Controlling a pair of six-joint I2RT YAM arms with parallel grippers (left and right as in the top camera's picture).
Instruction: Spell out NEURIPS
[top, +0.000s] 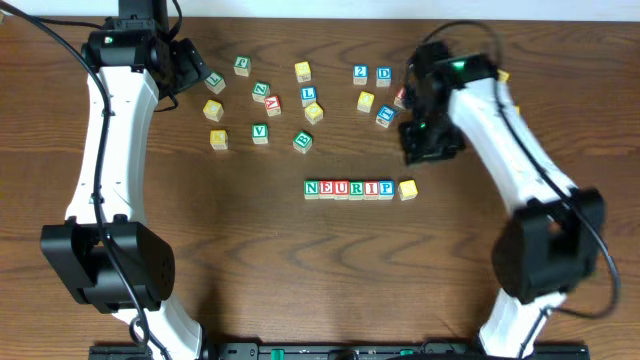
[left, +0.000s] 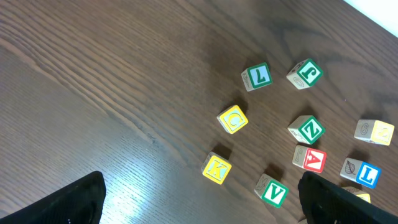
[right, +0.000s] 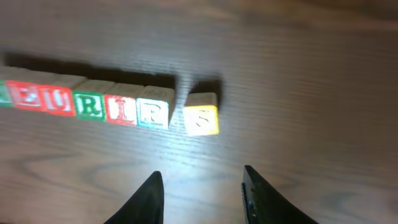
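While the right hand (right: 202, 174) hangs above the dark wood-grain tabletop (top: 300, 280), its two black fingers stand apart with nothing between them: partly open, empty.

Word: a row of six small light-wood letter cubes (top: 348, 188) lies near the middle of the tabletop, about level between the left and right edges. It reads N, E, U, R, I, P from left to right, in green, red and blue frames. The cubes touch side to side and run parallel to the near edge.

Last letter: a yellow-faced light-wood cube (top: 407, 189) sits at the right end of the row, just beside the P. A narrow gap shows between them. It is turned slightly out of line with the row. In the right wrist view, which is blurred, its face reads S (right: 201, 118). It lies ahead of the fingertips and is not touched by them.

Left hand (left: 199, 186): over the far left part of the tabletop, fingers spread wide, holding nothing.

Loose cubes are scattered toward the far edge, well apart from the row. The left wrist view shows a yellow C cube (left: 232, 119), a yellow K cube (left: 216, 168), a green V cube (left: 272, 191), a green Z cube (left: 307, 130) and a red A cube (left: 310, 159).
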